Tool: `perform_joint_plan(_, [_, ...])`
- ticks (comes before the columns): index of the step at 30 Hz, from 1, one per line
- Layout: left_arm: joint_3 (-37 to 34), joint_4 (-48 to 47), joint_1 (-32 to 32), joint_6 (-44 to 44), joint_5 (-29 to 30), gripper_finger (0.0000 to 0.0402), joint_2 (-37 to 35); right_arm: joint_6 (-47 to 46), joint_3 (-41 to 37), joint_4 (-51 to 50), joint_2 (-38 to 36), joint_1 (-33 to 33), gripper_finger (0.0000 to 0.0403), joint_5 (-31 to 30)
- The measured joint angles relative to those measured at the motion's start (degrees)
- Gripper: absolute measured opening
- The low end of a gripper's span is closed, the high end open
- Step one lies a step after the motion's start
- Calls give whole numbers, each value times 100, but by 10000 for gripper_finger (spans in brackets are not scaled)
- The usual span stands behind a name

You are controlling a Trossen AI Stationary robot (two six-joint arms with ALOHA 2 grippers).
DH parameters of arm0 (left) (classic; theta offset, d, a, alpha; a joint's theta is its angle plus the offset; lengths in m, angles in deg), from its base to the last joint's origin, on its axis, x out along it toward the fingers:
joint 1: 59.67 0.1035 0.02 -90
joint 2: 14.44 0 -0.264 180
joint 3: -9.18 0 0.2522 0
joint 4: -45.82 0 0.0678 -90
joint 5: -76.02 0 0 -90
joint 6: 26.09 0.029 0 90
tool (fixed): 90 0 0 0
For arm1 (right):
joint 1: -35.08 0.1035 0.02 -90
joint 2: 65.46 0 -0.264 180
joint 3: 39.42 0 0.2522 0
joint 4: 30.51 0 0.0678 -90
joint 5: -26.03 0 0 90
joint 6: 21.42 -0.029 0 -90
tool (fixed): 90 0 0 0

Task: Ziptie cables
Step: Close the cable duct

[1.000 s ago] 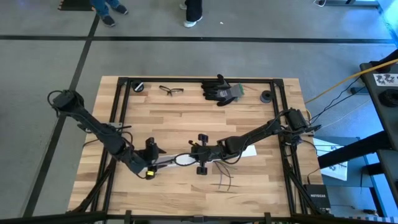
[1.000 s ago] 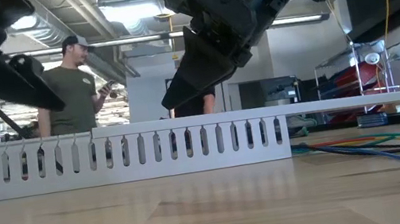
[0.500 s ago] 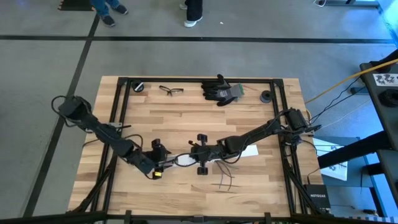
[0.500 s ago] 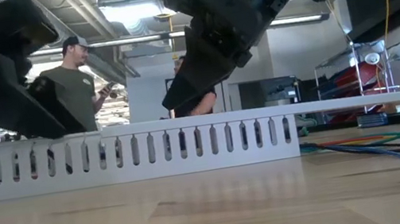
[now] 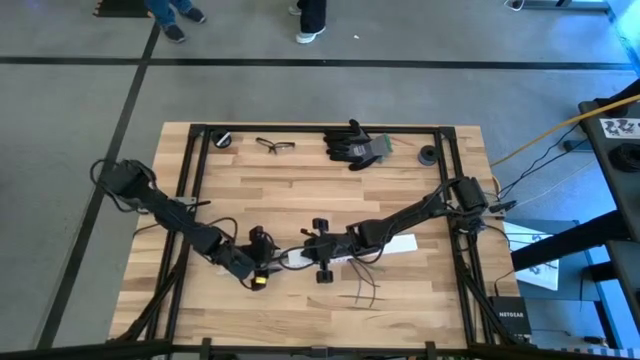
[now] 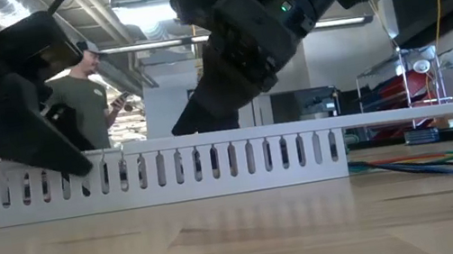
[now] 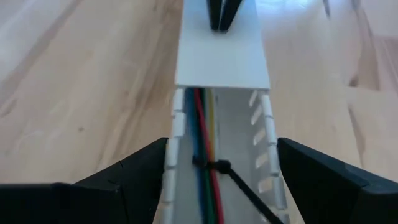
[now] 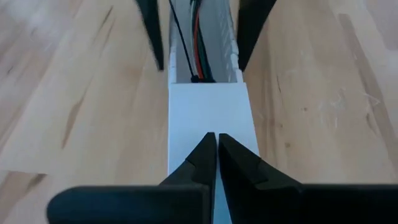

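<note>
Looking down, the left gripper [image 5: 262, 252] and right gripper [image 5: 310, 252] meet at a white duct [image 5: 345, 249] near the table's [image 5: 400, 185] front. Low view: both hang over its slotted wall. Left wrist view: wide jaws straddle the duct, where the cables [image 7: 204, 155] lie under a black ziptie [image 7: 214, 168]. Right wrist view: pinched fingers press the cover [image 8: 208, 124]. Probably the tie gets seized next; that needs lowering and closing.
</note>
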Motion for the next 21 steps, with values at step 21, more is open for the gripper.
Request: perform_joint_plan(21, [-1,404,103,77,12,216,332,-450,15,-654,-133,9,5,306])
